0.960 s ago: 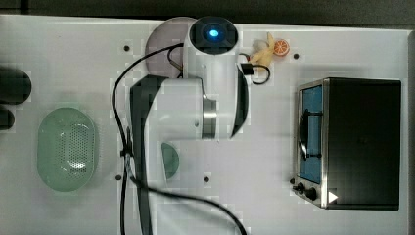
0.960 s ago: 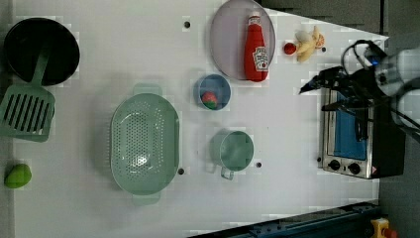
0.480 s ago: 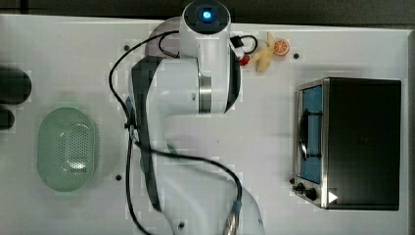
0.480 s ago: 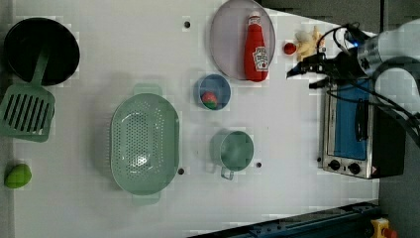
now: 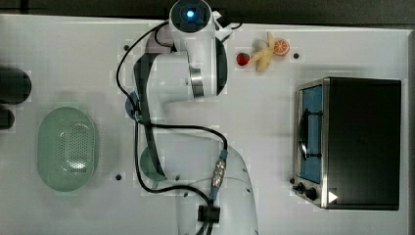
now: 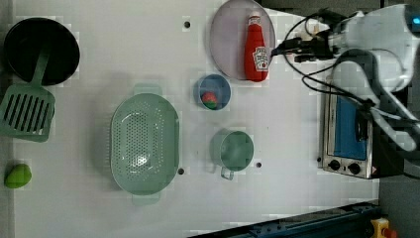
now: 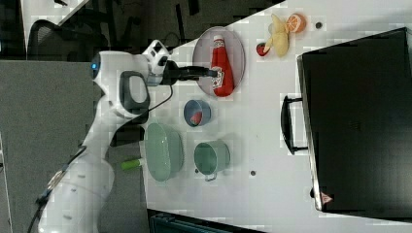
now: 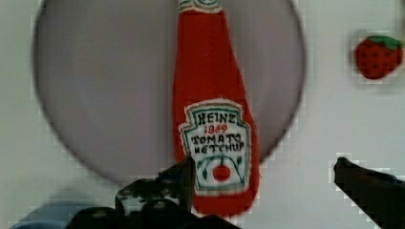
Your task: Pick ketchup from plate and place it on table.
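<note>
The ketchup point(image 6: 256, 49) is a slim red bottle with a white cap, lying flat on the pale lilac plate point(image 6: 228, 39) at the back of the white table point(image 6: 124, 49). My gripper point(image 6: 278, 48) is open at the plate's rim, close to the bottle's base. In the wrist view the ketchup point(image 8: 212, 119) lies label-up on the plate point(image 8: 105, 95), and my gripper point(image 8: 265, 164) has one finger by the label and the other out over the table. The right view shows my gripper point(image 7: 206, 73) reaching over the plate point(image 7: 233, 43) to the ketchup point(image 7: 221, 68). The arm covers most of the plate point(image 5: 155, 45) in the top view.
A strawberry point(image 5: 243, 58), banana point(image 5: 264, 56) and orange slice point(image 5: 281, 47) lie beside the plate. A toaster oven point(image 5: 352, 142) stands at the top view's right. A blue bowl point(image 6: 214, 91), green cup point(image 6: 233, 148), green basket point(image 6: 143, 144), black pan point(image 6: 42, 49) and spatula point(image 6: 27, 111) share the table.
The arm has come down from above the middle of the table toward the plate, bringing the open gripper to the ketchup's base. The ketchup has not moved.
</note>
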